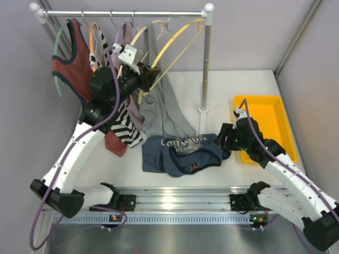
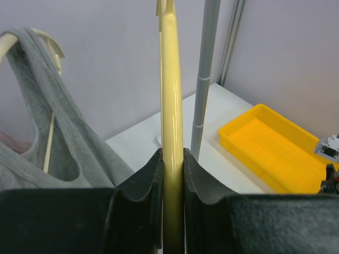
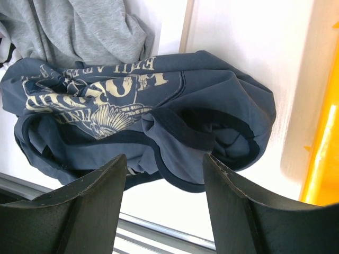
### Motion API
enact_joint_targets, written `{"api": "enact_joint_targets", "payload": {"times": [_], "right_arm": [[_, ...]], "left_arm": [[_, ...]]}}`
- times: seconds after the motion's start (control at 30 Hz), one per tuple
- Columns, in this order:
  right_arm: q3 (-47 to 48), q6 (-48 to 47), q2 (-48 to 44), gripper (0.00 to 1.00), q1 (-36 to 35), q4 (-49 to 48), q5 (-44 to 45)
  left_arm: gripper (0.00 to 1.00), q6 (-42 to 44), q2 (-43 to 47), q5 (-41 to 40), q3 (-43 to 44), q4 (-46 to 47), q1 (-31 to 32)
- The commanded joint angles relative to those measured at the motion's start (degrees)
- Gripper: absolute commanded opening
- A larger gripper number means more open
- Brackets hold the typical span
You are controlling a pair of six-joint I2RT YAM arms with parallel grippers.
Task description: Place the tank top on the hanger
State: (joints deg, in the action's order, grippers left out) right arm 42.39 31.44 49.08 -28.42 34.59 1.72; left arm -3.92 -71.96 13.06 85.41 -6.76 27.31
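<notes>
Left hand (image 2: 172, 159) is clamping the hanger (image 2: 170, 79) by one thin arm, so it is likely twisting or slipping once cloth drags on it. Right hand (image 3: 164, 161) is hanging open above the tank top (image 3: 106, 100). The top is lying crumpled on the worktop (image 3: 233, 42), navy with dark trim and pale print up, its openings bunched, so a pinch is risking catching both layers.

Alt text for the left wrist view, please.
The left tool is clamped on a thin yellow plastic hanger that stands vertical mid-frame. A grey tank top hangs at left, and a yellow plastic tray sits at right.
</notes>
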Motion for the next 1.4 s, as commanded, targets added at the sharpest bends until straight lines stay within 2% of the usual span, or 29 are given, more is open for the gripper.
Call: {"api": "enact_joint_targets", "payload": {"times": [0.0,0.17,0.37,0.6,0.73,0.83,0.93,1.07,1.23,1.37], "right_arm": [[-0.1,-1.3,-2.1,0.6,0.2,1.5,1.0],[-0.7,-0.9,-5.4,0.6,0.2,3.8,1.8],[-5.3,2.4,-14.4,0.6,-0.5,5.7,1.0],[-10.8,7.5,-16.3,0.54,-3.6,4.9,1.8],[-12.1,11.3,-14.1,0.5,-11.4,3.5,6.7],[-12.3,14.6,-11.3,0.49,-17.7,3.9,14.2],[-12.9,16.4,-9.4,0.49,-20.5,3.9,19.5],[-14.1,16.1,-7.3,0.49,-21.1,2.3,23.3],[-13.4,14.1,-4.2,0.48,-21.5,-1.8,25.2],[-12.1,12.9,-0.7,0.4,-21.7,-2.2,27.4]], "left_arm": [[0.0,0.1,6.0,3.2,-3.5,2.9,-0.1],[0.0,-1.3,13.9,7.5,-9.4,-2.2,-0.1],[0.0,-1.2,22.7,13.4,-15.9,-12.8,-0.2],[0.0,-5.5,31.2,16.6,-21.6,-18.8,-0.1],[0.0,-5.5,33.5,16.7,-20.8,-24.2,-0.2],[0.0,-5.4,34.1,17.3,-19.9,-28.2,-0.1],[0.0,-5.0,34.3,18.2,-19.1,-31.9,-0.2],[0.0,-3.5,34.0,17.4,-18.5,-36.9,0.0],[0.0,-3.4,34.0,18.2,-19.5,-38.3,0.6],[0.0,-3.1,33.5,21.9,-20.2,-38.5,0.8]]}}
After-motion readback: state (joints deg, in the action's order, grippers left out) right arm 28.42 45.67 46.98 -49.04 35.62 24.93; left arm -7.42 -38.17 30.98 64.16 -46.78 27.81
